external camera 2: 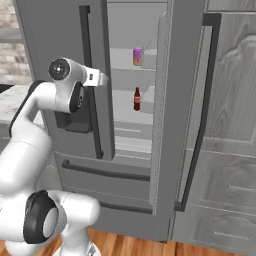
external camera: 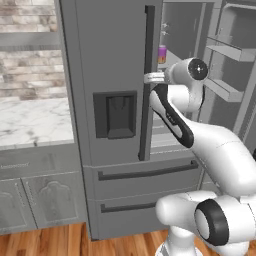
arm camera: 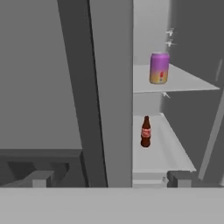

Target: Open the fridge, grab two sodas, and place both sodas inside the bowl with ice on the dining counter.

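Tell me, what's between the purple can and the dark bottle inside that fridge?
Just the grey shelf under the purple can; the dark bottle stands one shelf lower, per the hand view.

Home kitchen, grey fridge point(external camera: 115, 75), marble counter point(external camera: 32, 122), brick wall point(external camera: 27, 65), wood floor point(external camera: 45, 242)

flat even rendered light, no glare, faint soft shadows, slightly blurry low-resolution edges
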Controlling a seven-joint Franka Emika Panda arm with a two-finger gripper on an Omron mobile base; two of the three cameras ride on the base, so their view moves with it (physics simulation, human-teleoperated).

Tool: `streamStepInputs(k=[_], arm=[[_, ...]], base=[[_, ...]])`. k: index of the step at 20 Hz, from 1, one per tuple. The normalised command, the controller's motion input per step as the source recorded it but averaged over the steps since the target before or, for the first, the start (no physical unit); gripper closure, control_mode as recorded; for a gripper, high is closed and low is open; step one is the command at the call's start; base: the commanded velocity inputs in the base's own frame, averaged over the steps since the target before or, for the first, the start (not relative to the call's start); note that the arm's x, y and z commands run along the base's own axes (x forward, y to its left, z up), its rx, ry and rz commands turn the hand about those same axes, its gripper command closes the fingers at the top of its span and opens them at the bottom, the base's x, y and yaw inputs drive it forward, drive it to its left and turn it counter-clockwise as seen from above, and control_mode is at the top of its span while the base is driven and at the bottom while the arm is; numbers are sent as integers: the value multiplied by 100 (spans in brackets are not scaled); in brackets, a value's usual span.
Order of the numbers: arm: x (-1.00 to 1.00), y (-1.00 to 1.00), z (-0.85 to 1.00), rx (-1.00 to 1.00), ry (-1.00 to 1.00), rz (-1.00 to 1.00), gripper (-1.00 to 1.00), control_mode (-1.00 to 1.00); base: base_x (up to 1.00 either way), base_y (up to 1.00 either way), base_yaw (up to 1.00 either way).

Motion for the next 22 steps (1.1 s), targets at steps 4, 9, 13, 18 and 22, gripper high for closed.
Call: streamStepInputs(k=[4,9,13,18,22], arm=[[34,18,15,0,1,0,-100,-100],[44,13,1,-1,2,-2,-100,-100],[53,12,0,0,5,-1,-100,-100],[50,6,0,0,5,-1,-100,-100],[45,9,0,0,5,-1,-100,-100]], base=[[0,0,0],[0,0,0],[0,0,0],[0,0,0],[0,0,0]])
